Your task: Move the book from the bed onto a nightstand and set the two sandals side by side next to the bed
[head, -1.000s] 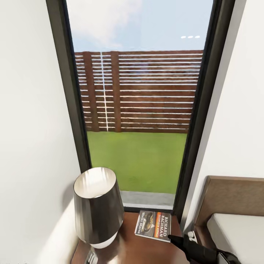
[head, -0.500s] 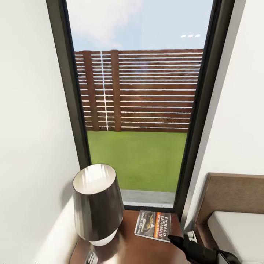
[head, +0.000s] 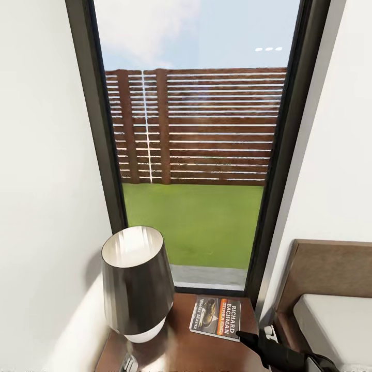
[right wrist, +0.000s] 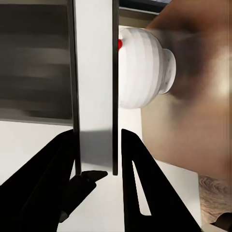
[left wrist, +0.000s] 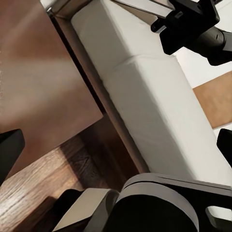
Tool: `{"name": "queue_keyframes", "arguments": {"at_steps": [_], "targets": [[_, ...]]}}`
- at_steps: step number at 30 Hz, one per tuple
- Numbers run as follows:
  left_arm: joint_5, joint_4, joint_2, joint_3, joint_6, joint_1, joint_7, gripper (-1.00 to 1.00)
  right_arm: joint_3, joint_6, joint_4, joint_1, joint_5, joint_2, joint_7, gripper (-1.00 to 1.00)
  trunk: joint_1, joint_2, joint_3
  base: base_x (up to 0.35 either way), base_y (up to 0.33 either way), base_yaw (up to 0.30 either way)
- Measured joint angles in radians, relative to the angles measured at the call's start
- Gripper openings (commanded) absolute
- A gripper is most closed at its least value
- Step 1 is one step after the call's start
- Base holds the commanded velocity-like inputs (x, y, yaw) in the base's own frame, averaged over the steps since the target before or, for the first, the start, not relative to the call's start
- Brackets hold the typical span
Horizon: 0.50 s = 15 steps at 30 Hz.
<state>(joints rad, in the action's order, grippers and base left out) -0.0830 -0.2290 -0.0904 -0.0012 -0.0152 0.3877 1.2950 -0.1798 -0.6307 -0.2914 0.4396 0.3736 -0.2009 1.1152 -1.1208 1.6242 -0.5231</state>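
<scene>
From the head camera I am seeing the book (head: 217,318) held above the nightstand, beside the lamp (head: 135,284); right gripper (head: 247,338) gripping it; on the right wrist, its fingers (right wrist: 137,193) are closed on the book; left wrist is overlooking the bed (left wrist: 154,101), its pincer's state I cannot tell; I judge book still held, placing it on the nightstand next.

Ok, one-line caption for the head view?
Book is held by the right gripper over the nightstand beside a lamp, below a tall window.
</scene>
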Motion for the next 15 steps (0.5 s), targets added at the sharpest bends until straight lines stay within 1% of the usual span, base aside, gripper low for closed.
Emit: {"name": "queue_keyframes", "arguments": {"at_steps": [15], "targets": [[0.002,0.0,0.0,0.0,0.0,0.0,-0.001,1.0,0.002,0.0,0.001,0.0,0.0,0.002,-0.005,-1.0,-0.058,0.105,-0.047,0.0,0.0,0.0]]}}
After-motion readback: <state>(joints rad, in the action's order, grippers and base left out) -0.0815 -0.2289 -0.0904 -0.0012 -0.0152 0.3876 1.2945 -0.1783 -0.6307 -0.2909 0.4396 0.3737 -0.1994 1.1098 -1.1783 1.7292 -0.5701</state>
